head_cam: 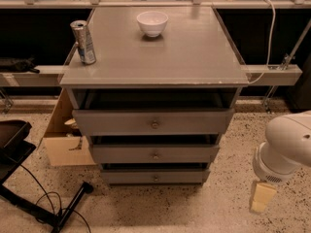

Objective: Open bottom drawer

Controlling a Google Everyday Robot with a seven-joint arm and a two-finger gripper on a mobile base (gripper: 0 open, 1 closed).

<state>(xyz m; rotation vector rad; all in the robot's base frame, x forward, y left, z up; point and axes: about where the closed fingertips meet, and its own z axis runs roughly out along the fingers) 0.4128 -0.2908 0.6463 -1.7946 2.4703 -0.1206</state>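
Gripper: low at right, a pale cream block hanging under the white arm, above the speckled floor. Spread or closed, not readable from here. Nothing seen in its hold.

Gripper sits off to the right of the grey table, past its right edge and touching none of it.

Bottom drawer: lowest of three fronts, shallowest, small round knob at centre. Well apart from the gripper and slightly higher in view. Dark gap above it; middle drawer and top drawer stacked over it, each front wider than the one below.

On the table: white bowl near the back centre, drinks can upright at the left edge.

Cardboard box on the floor at the table's left.
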